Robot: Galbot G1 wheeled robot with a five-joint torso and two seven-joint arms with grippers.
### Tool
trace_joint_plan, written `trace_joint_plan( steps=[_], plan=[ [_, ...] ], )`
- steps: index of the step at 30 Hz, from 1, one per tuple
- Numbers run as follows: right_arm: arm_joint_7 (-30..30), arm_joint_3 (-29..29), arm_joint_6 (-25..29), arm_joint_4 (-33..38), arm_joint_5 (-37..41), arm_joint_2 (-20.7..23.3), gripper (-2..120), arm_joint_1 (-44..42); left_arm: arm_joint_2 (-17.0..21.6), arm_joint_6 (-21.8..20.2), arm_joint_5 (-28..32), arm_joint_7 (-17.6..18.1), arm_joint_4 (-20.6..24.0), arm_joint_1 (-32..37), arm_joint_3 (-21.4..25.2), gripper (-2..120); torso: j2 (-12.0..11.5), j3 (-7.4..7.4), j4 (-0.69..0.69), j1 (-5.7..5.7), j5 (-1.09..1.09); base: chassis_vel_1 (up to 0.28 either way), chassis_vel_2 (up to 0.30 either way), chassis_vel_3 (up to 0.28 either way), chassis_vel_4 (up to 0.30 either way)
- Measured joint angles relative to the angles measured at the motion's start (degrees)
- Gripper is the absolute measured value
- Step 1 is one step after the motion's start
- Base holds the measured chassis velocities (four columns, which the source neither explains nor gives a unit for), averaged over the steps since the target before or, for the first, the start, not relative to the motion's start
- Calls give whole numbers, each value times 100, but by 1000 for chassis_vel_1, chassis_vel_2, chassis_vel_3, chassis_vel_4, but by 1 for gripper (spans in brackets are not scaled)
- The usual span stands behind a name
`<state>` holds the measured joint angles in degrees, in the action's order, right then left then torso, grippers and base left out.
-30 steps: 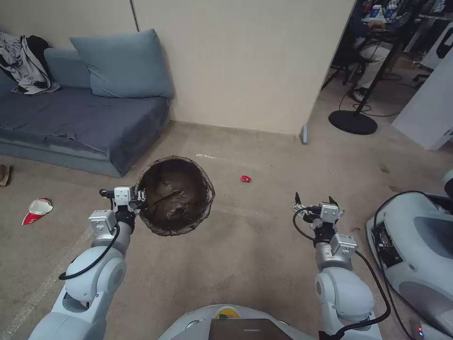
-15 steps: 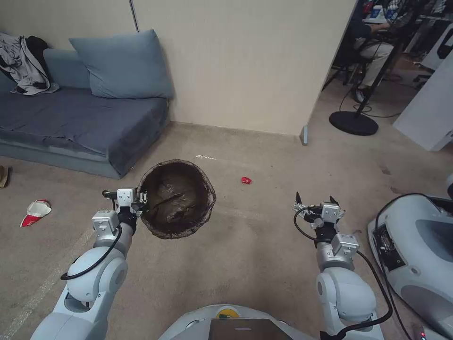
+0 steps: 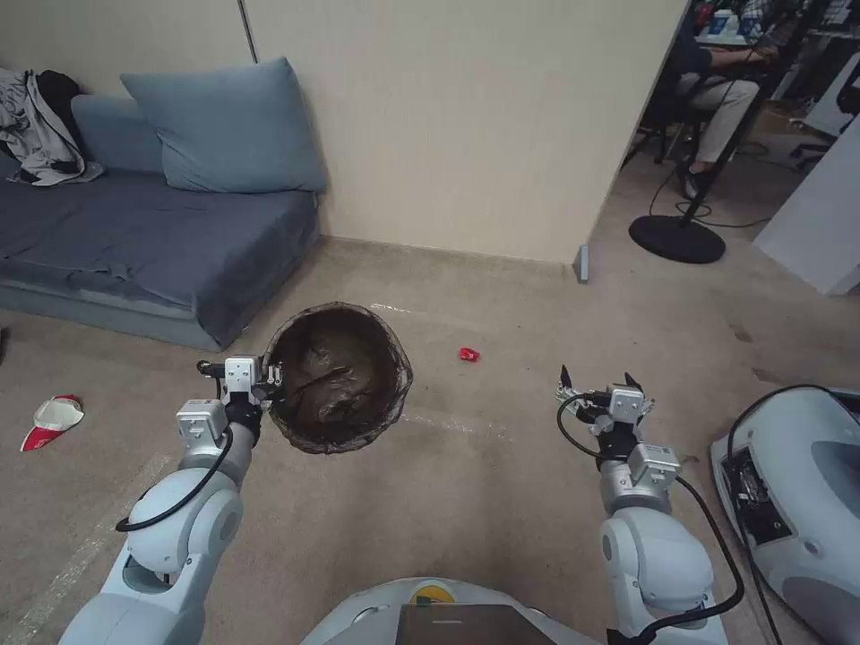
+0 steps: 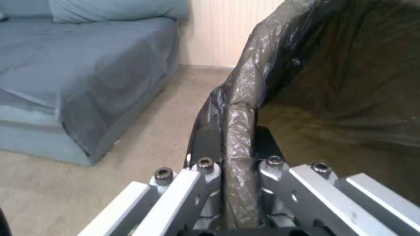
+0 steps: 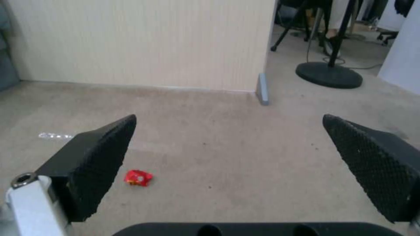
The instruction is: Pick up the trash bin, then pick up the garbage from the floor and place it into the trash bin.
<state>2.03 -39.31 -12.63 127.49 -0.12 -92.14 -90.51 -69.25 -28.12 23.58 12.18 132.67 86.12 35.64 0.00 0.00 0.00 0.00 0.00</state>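
I hold the trash bin [image 3: 339, 376] off the floor, my left gripper [image 3: 269, 381] shut on its left rim; its dark crinkled liner [image 4: 238, 131] is pinched between the jaws in the left wrist view. A small red wrapper, a piece of garbage [image 3: 468, 355], lies on the beige carpet ahead, to the right of the bin, and also appears as the red wrapper [image 5: 138, 177] in the right wrist view. A crushed red-and-white paper cup [image 3: 52, 419] lies far left. My right gripper [image 3: 598, 383] hangs open above the carpet, behind and to the right of the wrapper.
A blue sofa [image 3: 134, 242] with a cushion stands at the left against the wall. A wall corner with a grey strip [image 3: 581, 263] is ahead; a round stand base [image 3: 676, 239] lies beyond. A white machine [image 3: 806, 502] sits at my right.
The whole head view has shifted: the camera moved forward. The cup now appears nearer the left edge. Both grippers keep their poses, the bin still held.
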Motion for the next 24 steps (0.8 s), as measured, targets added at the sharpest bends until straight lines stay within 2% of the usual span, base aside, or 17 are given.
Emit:
trace_joint_plan(
  steps=[24],
  plan=[
    [-17,13,10,-7,-8,0,100,-1,-19,-3,6,-29,17,0,2,4,0,0,0,0,0,-81,77,77,-79]
  ],
)
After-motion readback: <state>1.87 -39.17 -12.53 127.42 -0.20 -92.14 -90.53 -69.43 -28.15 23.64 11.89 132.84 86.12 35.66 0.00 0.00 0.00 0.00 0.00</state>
